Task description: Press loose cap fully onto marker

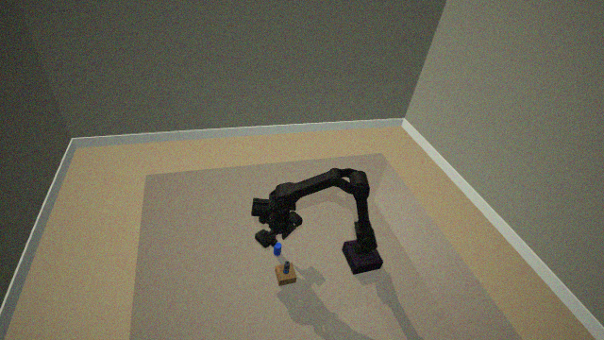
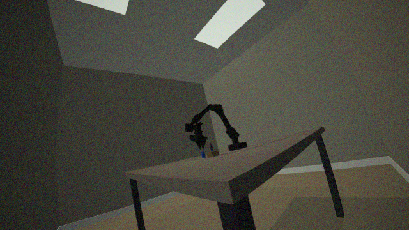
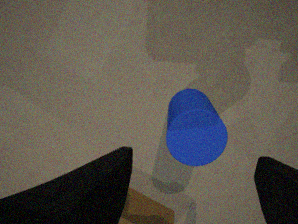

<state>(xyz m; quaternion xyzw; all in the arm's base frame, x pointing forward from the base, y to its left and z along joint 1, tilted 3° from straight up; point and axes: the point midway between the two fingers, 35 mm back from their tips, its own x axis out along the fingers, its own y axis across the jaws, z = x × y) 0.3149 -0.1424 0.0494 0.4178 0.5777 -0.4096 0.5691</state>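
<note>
The blue cap (image 3: 196, 127) stood upright on the table (image 2: 255, 163), just beside the holder block (image 1: 285, 274) with its marker (image 1: 286, 267). Above it hung the gripper (image 3: 193, 192), jaws half-open and empty, straddling the cap, apparently lined up to descend and grasp.

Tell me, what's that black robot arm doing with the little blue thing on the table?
The arm is hovering above the blue cap, which stands loose on the table. Its gripper is open, one finger on each side in the wrist view, and holds nothing. Right beside the cap, the marker stands upright in its tan holder block, with no cap on. The arm looks ready to come down and pick up the cap.
</note>
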